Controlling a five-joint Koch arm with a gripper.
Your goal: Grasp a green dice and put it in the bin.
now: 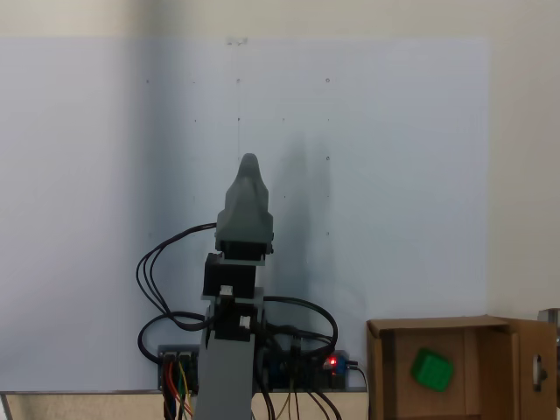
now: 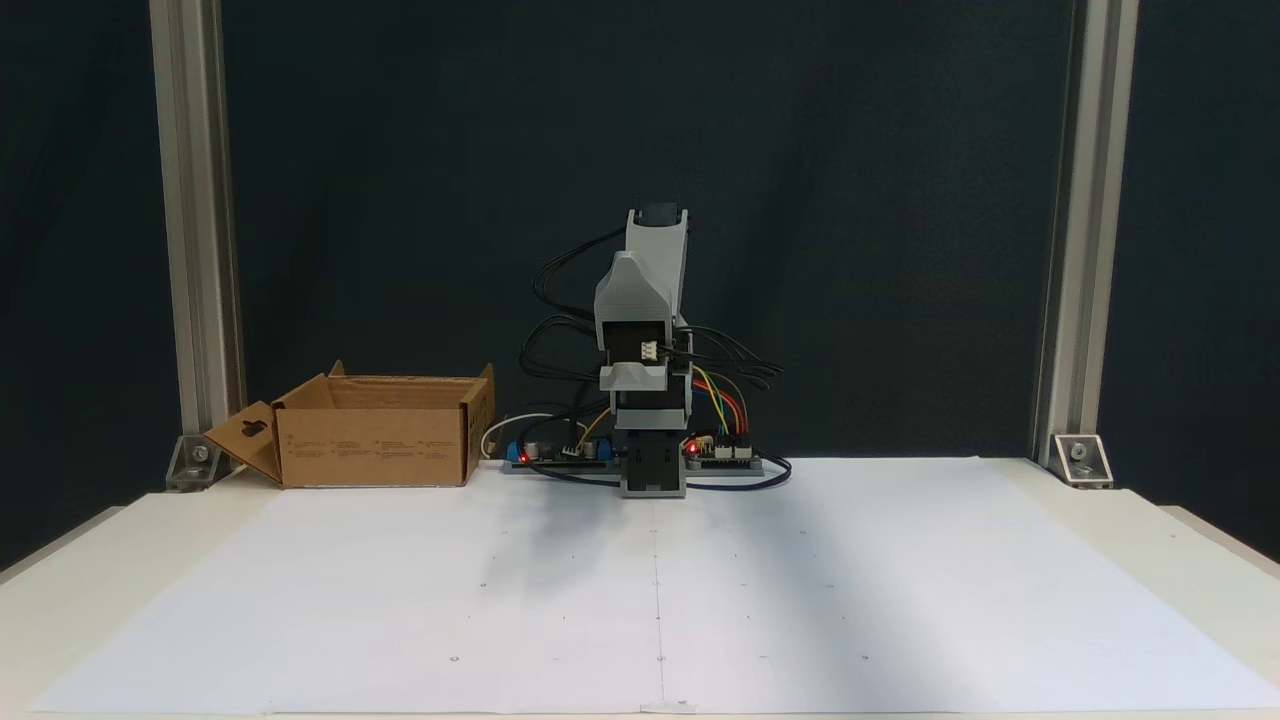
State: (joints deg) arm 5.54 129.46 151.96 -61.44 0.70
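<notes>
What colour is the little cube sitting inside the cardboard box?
Bright green. The small rounded cube shows best in the fixed view looking down into the brown cardboard box.

Lab-type test bench, not a home. Small grey hobby arm fixed at the bench's back edge, loose wires and bare circuit boards with red lights at its foot. White paper sheet covers the bench top, marked with a faint grid of dots. Aluminium frame posts bracketed to both back corners. Dark curtain hung behind as backdrop.
</notes>
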